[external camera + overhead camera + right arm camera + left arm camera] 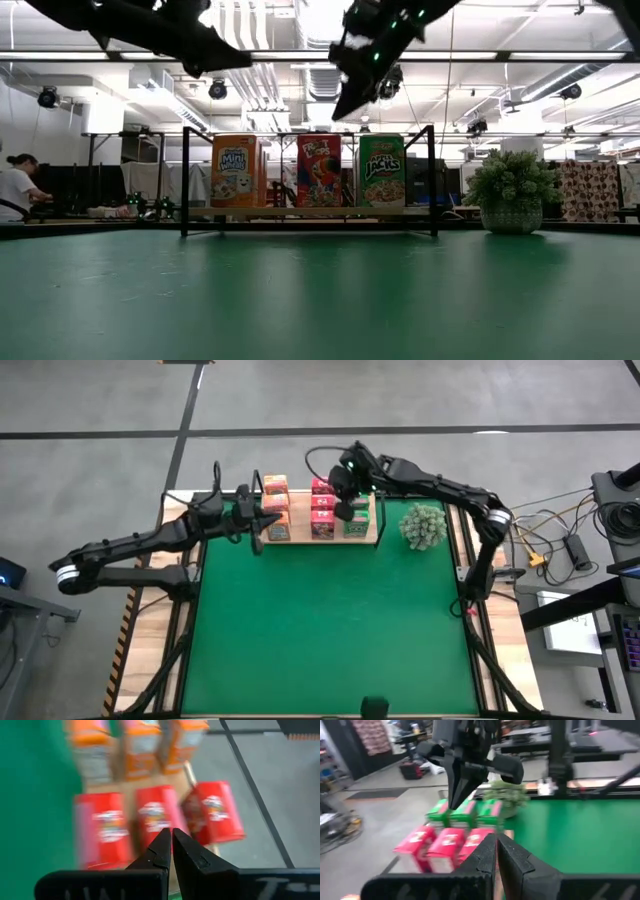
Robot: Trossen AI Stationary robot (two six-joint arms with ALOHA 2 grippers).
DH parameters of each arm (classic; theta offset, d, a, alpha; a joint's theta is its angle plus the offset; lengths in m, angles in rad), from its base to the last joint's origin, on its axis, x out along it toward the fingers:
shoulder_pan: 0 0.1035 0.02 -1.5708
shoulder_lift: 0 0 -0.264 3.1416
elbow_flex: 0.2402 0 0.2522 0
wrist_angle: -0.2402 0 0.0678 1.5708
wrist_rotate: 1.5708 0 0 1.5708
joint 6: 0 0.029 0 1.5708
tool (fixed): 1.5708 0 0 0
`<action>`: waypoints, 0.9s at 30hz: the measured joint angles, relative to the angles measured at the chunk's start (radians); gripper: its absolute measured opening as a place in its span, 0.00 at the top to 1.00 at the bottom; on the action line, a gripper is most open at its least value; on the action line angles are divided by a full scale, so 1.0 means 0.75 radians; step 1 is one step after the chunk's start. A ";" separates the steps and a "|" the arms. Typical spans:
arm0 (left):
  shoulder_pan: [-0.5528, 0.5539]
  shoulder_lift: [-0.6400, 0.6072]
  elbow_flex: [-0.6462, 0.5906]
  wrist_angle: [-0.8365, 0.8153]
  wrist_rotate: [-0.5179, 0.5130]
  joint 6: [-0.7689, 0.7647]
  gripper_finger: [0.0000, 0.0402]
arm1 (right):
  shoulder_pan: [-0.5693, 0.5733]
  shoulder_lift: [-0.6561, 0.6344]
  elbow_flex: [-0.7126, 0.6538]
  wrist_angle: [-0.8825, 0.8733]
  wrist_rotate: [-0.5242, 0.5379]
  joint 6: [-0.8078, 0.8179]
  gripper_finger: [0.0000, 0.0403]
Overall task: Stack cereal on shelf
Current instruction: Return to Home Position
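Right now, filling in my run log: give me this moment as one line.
left gripper: shut, empty, raised beside shelf | right gripper: shut, empty, above boxes | cereal boxes: orange, red, green, on shelf

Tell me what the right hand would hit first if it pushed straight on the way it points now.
Most likely the middle red cereal box on the shelf: the right hand aims straight at it, though how far off is unclear.
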 joint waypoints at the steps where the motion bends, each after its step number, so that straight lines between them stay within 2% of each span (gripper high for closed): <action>1: -0.028 -0.020 -0.013 0.000 0.000 -0.011 1.00 | 0.026 -0.037 -0.041 0.019 -0.002 0.011 0.98; 14: -0.410 -0.448 -0.253 -0.050 0.004 -0.103 1.00 | 0.443 -0.658 -0.918 0.603 0.001 0.243 0.98; 21: -0.449 -0.673 -0.373 -0.061 0.003 -0.252 1.00 | 0.614 -0.994 -1.312 0.885 0.002 0.328 0.98; 27: -0.449 -0.814 -0.464 -0.062 0.003 -0.313 1.00 | 0.715 -1.256 -1.544 1.024 0.012 0.350 0.98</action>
